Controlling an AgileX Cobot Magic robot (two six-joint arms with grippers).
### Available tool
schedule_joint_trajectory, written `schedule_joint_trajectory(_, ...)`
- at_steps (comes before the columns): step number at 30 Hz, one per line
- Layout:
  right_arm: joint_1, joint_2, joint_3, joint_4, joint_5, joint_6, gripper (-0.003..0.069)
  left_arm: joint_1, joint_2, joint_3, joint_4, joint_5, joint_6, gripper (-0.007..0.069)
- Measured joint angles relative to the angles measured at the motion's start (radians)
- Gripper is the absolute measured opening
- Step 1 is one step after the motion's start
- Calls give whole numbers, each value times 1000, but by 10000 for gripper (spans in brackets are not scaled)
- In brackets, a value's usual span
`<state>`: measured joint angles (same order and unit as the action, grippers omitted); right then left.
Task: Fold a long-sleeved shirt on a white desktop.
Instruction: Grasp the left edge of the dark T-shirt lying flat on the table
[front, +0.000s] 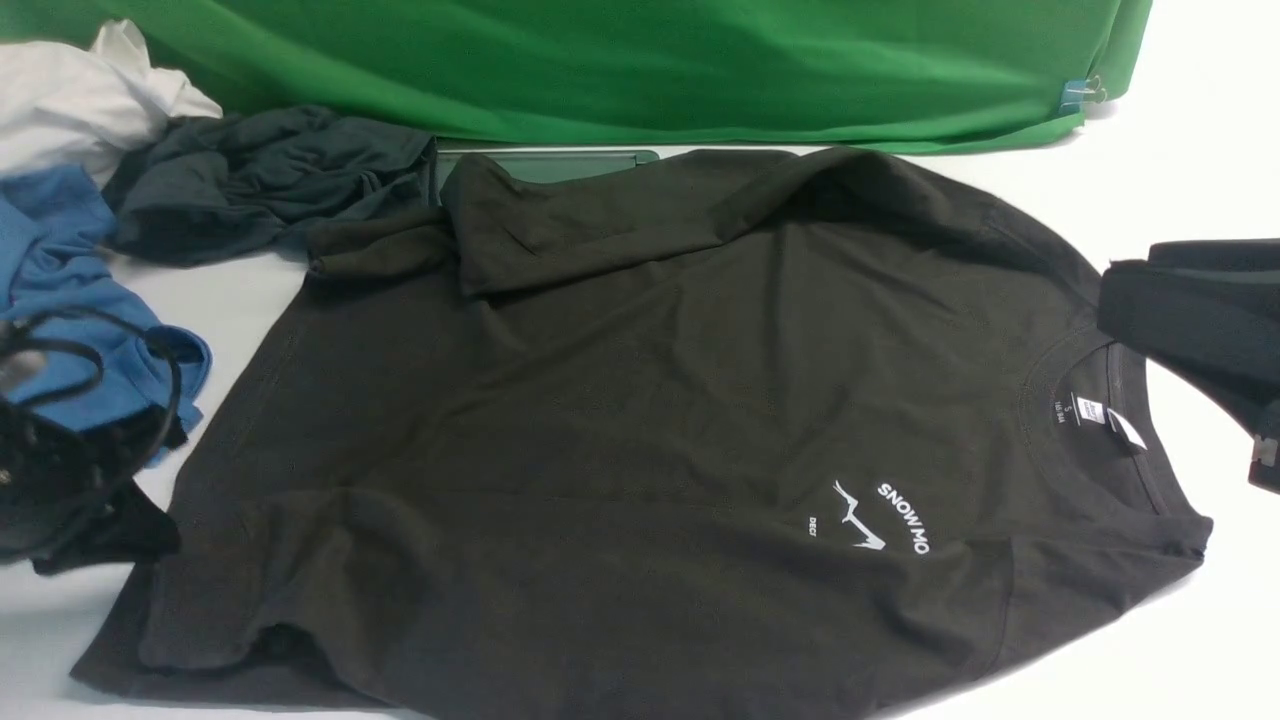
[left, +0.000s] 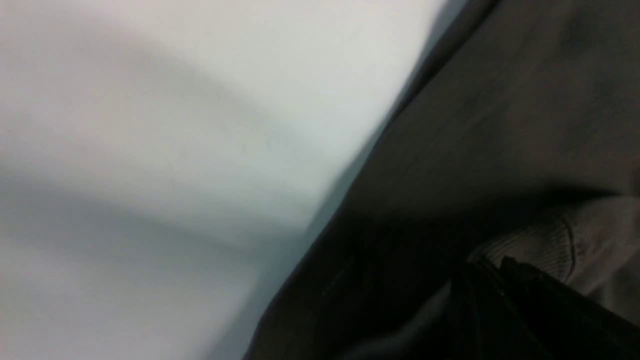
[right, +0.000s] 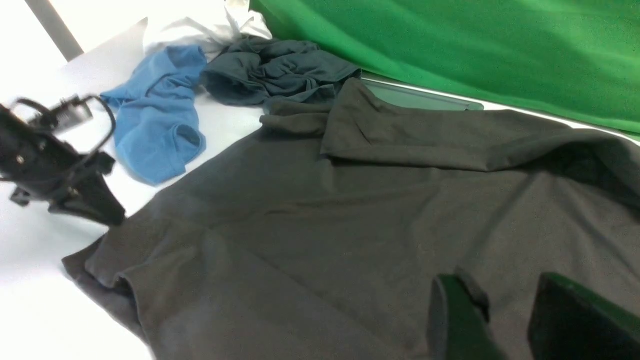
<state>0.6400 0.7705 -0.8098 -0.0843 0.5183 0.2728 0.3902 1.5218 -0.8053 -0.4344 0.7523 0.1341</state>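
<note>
The shirt (front: 640, 400) is pinched at a sleeve end by the closed left gripper (right: 114, 216). Right gripper (right: 500, 290) is seen parted near the collar, nothing grabbed.

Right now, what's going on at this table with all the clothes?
A two-armed robot is folding the black shirt, spread front-up on the white table. Its left gripper is shut at the end of the shirt's near sleeve, apparently pinching it. The right gripper hangs open near the collar. Other clothes lie heaped at the far left.
</note>
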Motion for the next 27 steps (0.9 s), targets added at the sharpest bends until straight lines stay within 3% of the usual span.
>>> schedule_joint_trajectory(10,1,0,0,-9,-4,0,242,-1,-15,-135,13,-14,21,41)
schedule_joint_trajectory(18,1,30,0,-17,-8,0,242,-1,-7,-259,-86,-2,120,43)
schedule_joint_trajectory(23,1,51,0,-17,0,0,242,-3,-7,-265,44,80,-12,111)
schedule_joint_trajectory(27,1,53,0,-17,7,0,242,-3,11,-239,197,111,-140,237)
